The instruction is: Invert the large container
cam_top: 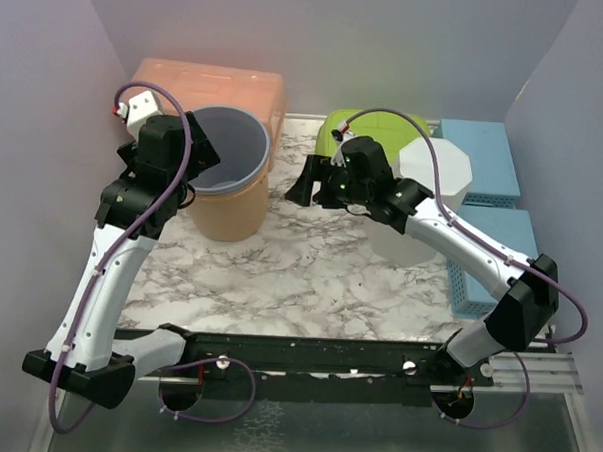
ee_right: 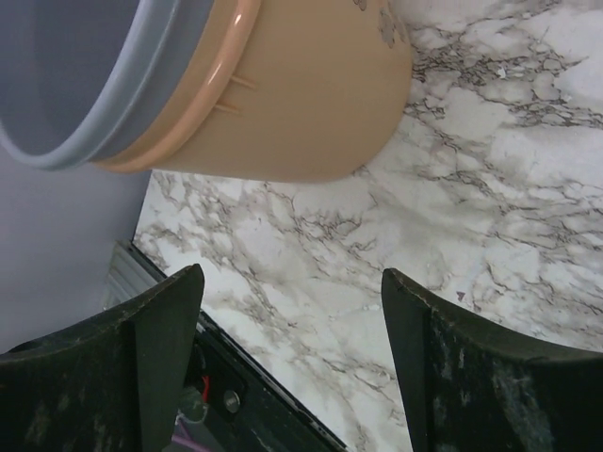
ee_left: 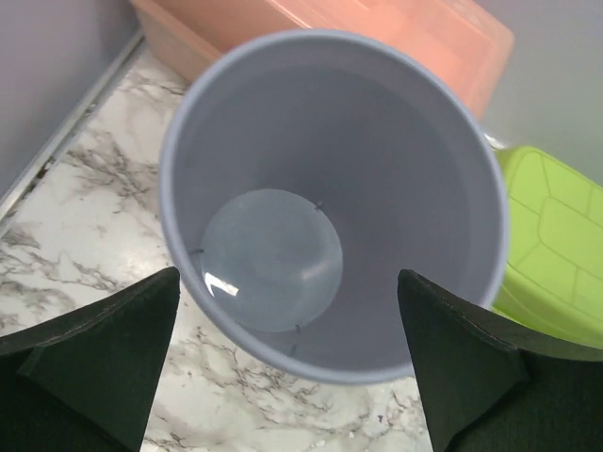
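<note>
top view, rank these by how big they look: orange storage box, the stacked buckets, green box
1. orange storage box
2. stacked buckets; they stand taller, so nearer the camera, and the gap is unsure
3. green box, partly hidden by the right arm

My left gripper (ee_left: 287,282) hovering spread wide near the table's far-left corner, my right gripper (ee_right: 292,275) parted, pointing leftward.

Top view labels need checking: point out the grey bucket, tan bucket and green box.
grey bucket (cam_top: 240,148), top view, inner wall.
tan bucket (cam_top: 232,215), top view, outer side wall.
green box (cam_top: 388,128), top view, lid.
</note>
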`<state>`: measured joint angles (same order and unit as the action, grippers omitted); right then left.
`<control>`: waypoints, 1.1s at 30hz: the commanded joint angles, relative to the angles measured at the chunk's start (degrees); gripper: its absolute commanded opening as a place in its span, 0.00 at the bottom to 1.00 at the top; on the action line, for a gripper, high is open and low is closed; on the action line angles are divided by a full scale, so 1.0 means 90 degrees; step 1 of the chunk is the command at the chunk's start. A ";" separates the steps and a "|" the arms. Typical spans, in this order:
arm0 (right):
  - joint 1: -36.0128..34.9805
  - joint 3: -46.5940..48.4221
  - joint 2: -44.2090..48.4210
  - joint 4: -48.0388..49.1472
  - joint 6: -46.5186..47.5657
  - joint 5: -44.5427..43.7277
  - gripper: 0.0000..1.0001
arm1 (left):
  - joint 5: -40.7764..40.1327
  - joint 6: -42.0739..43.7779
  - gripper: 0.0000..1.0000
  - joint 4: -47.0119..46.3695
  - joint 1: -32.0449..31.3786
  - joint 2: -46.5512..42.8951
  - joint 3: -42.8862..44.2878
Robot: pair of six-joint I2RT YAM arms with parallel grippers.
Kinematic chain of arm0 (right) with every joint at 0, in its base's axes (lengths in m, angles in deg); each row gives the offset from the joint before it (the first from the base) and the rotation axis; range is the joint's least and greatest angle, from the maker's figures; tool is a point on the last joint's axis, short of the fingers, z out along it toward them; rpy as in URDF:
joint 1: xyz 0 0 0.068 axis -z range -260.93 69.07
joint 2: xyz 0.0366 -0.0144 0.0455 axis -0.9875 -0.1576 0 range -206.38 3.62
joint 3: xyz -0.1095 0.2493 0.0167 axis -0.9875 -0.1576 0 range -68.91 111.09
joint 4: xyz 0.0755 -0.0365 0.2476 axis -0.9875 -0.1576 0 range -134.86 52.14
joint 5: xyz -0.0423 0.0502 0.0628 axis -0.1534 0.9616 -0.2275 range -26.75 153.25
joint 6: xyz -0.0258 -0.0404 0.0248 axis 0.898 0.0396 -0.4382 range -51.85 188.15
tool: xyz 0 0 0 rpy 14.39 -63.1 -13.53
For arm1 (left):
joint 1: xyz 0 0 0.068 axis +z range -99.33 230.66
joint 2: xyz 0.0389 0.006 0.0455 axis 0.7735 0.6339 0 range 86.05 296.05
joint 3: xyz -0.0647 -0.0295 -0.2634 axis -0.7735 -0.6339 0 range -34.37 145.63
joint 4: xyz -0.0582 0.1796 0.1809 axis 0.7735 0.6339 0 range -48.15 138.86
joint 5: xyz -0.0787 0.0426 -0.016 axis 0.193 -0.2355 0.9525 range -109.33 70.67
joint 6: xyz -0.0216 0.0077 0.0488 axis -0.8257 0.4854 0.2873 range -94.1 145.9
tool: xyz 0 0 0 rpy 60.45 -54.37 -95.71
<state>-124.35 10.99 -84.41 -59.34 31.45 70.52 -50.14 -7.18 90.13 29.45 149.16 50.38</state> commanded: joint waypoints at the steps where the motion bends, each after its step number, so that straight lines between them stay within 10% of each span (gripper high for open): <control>1: 0.0010 0.0378 -0.0322 0.0330 -0.0245 0.0141 0.80 | 0.0667 0.0199 0.99 0.0377 0.0935 0.0400 0.0499; 11: 0.0010 0.1772 -0.1275 0.0277 -0.0714 -0.0028 0.82 | 0.3372 -0.0172 0.99 -0.0088 0.3883 0.0582 -0.0268; 33: 0.0010 0.3011 -0.2408 0.0553 -0.1292 0.0371 0.67 | 0.4648 -0.0216 0.68 -0.1235 0.4074 0.0166 -0.1365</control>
<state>-124.35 35.27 -103.58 -55.25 21.09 73.47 -12.04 -9.10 81.78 65.58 152.14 39.04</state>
